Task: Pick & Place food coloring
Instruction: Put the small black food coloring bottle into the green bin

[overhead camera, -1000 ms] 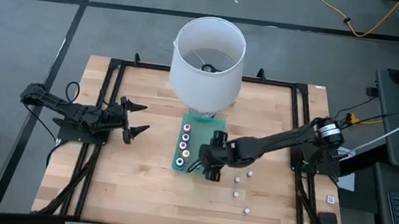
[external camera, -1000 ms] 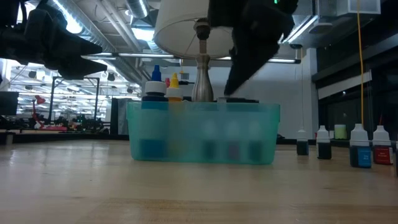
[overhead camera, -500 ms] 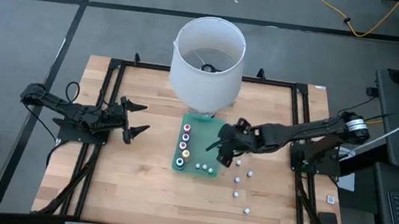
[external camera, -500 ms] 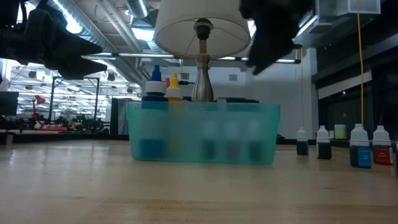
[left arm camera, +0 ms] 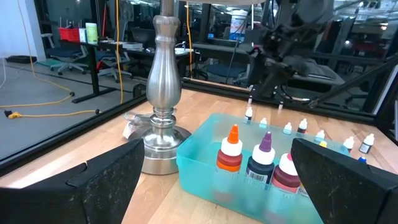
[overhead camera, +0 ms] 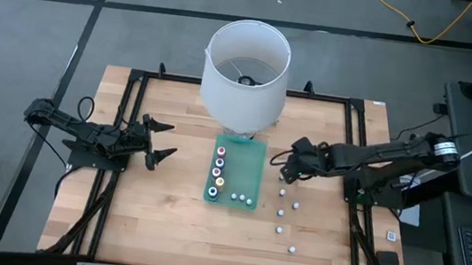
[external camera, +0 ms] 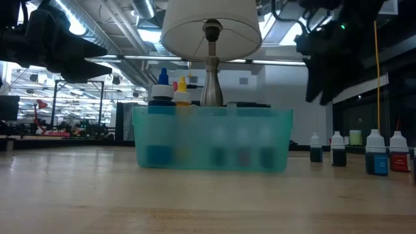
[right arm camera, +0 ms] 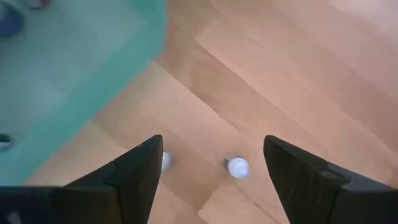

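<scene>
The food coloring is small bottles. Several with coloured caps (overhead camera: 217,171) stand in a row in the teal tray (overhead camera: 247,156), with three white-capped ones (overhead camera: 242,199) at its near end. Several more white-capped bottles (overhead camera: 281,213) stand loose on the wood to the tray's right. My right gripper (overhead camera: 285,167) hovers open just right of the tray, above the farthest loose bottles. In its wrist view (right arm camera: 212,146) one white cap (right arm camera: 237,167) shows between the fingers and another (right arm camera: 165,160) beside one finger. My left gripper (overhead camera: 162,140) waits open, left of the tray.
A lamp with a white shade (overhead camera: 246,67) stands at the tray's far end, on a metal base (left arm camera: 163,93). A black frame (overhead camera: 135,121) runs around the table. Bare wood lies between the tray and the left gripper, and along the near edge.
My right gripper has drawn back from over the tray's near right corner, rising and moving toward the table's right and far side. It now hangs over the loose bottles. Three white-capped bottles show in the tray where it was.
</scene>
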Motion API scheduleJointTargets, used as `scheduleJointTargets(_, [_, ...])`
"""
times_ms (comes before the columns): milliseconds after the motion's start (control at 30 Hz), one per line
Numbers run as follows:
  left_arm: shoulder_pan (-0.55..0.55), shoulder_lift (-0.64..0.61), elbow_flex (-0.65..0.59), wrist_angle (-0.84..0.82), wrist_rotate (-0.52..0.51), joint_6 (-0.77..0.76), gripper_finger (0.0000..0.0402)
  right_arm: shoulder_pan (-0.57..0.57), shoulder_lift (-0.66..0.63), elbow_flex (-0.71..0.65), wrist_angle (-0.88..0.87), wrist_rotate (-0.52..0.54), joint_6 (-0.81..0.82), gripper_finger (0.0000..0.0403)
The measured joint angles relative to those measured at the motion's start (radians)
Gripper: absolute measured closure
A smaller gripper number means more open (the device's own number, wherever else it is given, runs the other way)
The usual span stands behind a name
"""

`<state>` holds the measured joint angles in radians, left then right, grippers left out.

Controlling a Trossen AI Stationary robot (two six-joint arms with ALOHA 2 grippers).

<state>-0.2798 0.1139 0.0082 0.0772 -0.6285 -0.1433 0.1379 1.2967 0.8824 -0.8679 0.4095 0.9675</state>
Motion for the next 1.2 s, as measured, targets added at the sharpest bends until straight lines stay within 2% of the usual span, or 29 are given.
scheduleJointTargets(200, [0.0,0.0,0.0,0.001,0.0,0.0,0.0002,-0.021,-0.013,-0.092,0.026,-0.001,0.027,0.0124])
scheduleJointTargets(500, [0.0,0.0,0.0,0.001,0.0,0.0,0.0002,-0.043,-0.01,-0.204,0.136,-0.058,0.031,0.0124])
scheduleJointTargets(900, [0.0,0.0,0.0,0.001,0.0,0.0,0.0002,-0.043,0.034,-0.278,0.257,-0.093,0.0,0.0126])
scheduleJointTargets(1033, [0.0,0.0,0.0,0.001,0.0,0.0,0.0002,-0.043,0.034,-0.279,0.265,-0.092,-0.005,0.014])
scheduleJointTargets(1200, [0.0,0.0,0.0,0.001,0.0,0.0,0.0002,-0.043,0.034,-0.279,0.276,-0.09,-0.007,0.0181])
